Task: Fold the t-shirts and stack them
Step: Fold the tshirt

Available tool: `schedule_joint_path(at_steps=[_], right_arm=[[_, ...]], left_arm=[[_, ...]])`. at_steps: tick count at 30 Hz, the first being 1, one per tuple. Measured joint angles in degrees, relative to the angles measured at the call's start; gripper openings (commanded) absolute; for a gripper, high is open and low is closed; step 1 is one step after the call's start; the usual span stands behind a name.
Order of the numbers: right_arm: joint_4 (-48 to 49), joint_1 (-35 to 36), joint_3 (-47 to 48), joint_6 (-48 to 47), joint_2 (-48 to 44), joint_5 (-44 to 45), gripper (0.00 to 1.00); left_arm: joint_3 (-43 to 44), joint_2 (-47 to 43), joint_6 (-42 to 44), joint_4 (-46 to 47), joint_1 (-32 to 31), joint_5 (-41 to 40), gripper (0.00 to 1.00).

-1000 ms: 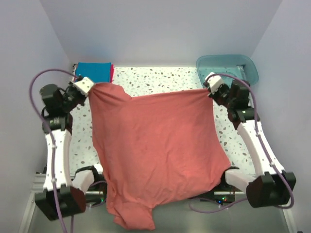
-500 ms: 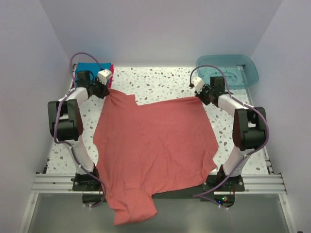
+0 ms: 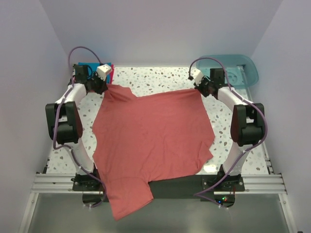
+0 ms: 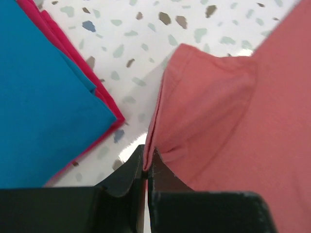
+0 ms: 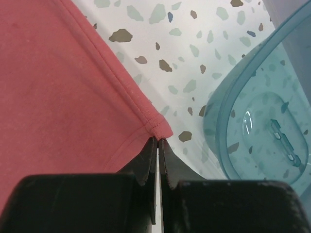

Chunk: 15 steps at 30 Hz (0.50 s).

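1. Two arms are reaching to the far side of the terrazzo table (image 3: 155, 77), each pinching one far corner of the salmon-red t-shirt (image 3: 153, 141).
2. Left gripper (image 4: 146, 156) is clamping shut on the shirt's upper-left corner. The wrist view is showing the cloth edge caught between the closed fingertips.
3. Right gripper (image 5: 157, 141) is pinching the stitched hem corner at upper right, jaws closed with only a sliver between them.
4. Salmon-red t-shirt is lying spread across the middle of the table, mostly flat, wrinkling a little near the upper left. Its lower-left part is hanging past the near table edge, over the arm bases.
5. Bright blue t-shirt (image 4: 43, 97) is sitting folded on top of the crimson-pink t-shirt (image 4: 39, 14) in the upper-left corner, just beside the left gripper. The pink one is showing only as an edge strip.
6. Translucent teal tub (image 5: 252, 97) is sitting at upper right, near the right gripper and apart from the shirt.
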Motion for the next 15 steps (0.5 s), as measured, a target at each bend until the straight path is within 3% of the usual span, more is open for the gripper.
schedule_joint_path(at_steps=[15], right_arm=[[-14.6, -6.5, -1.3, -10.5, -10.6, -10.9, 0.0]], left_arm=[[-13.2, -37.6, 14.7, -28.3, -4.2, 2.4, 0.0]])
